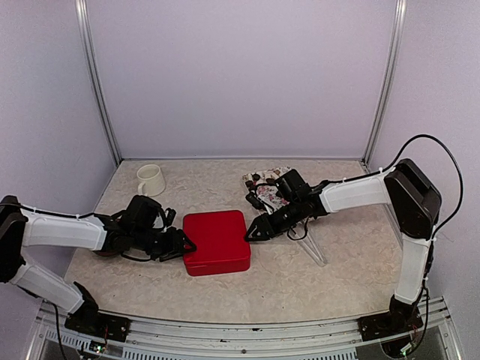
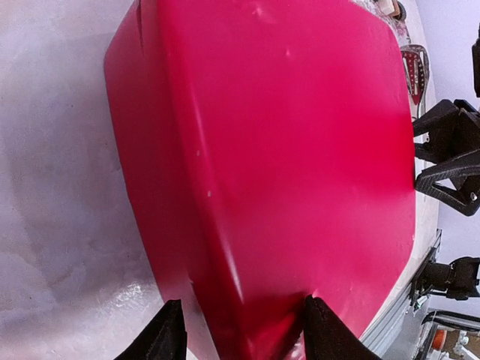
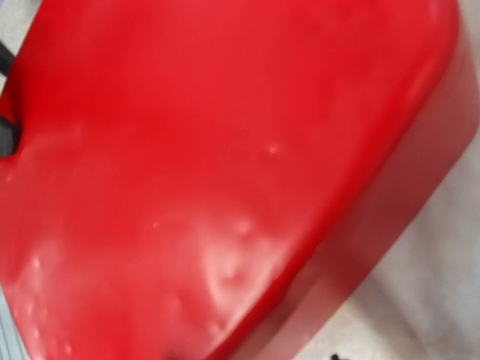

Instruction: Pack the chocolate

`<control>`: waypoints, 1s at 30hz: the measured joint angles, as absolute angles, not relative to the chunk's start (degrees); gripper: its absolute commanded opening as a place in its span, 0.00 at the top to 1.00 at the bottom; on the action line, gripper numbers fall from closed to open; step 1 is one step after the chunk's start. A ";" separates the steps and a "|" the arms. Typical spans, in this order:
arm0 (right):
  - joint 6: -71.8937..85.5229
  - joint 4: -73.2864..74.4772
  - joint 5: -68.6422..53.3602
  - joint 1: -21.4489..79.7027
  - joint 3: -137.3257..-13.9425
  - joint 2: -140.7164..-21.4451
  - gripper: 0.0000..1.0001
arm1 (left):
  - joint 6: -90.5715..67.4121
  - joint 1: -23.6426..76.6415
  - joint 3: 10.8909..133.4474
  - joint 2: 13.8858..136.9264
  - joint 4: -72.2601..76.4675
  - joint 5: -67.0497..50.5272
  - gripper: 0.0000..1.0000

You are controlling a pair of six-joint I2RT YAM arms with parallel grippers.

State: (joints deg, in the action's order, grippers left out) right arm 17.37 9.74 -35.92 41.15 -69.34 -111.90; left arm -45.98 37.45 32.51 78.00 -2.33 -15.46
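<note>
The left fingers, black and wedge-shaped, stand apart astride one edge of a red box. The box is a smooth, glossy shell with rounded corners, and its lid is closed. The right fingers are also apart, just beside the box's opposite edge, holding nothing. The chocolate lies behind the right wrist, toward the back of the pale, marbled desk. It is a cluster of dark brown and cream pieces, too small to tell shapes. A white mug stands rear left.
</note>
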 measured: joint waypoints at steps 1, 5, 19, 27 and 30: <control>17.28 9.67 -36.12 41.19 -69.12 -111.83 0.50 | -45.98 37.45 32.51 77.97 -2.48 -15.33 0.45; 16.60 9.32 -36.40 41.21 -68.84 -111.83 0.50 | -46.04 37.45 32.47 78.02 -2.57 -14.48 0.48; 15.66 11.35 -35.27 42.15 -70.61 -112.42 0.48 | -45.93 36.49 31.11 75.55 -2.04 -13.08 0.60; 14.79 11.29 -35.73 42.22 -70.78 -112.81 0.48 | -39.79 39.59 43.00 72.14 -19.66 -3.68 0.65; 14.57 11.29 -35.75 42.22 -70.83 -112.84 0.48 | -35.75 40.27 51.22 71.40 -25.10 -0.84 0.74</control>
State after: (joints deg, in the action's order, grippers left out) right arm 14.57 11.29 -35.75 42.22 -70.83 -112.84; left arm -35.75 40.27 51.22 71.40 -25.10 -0.84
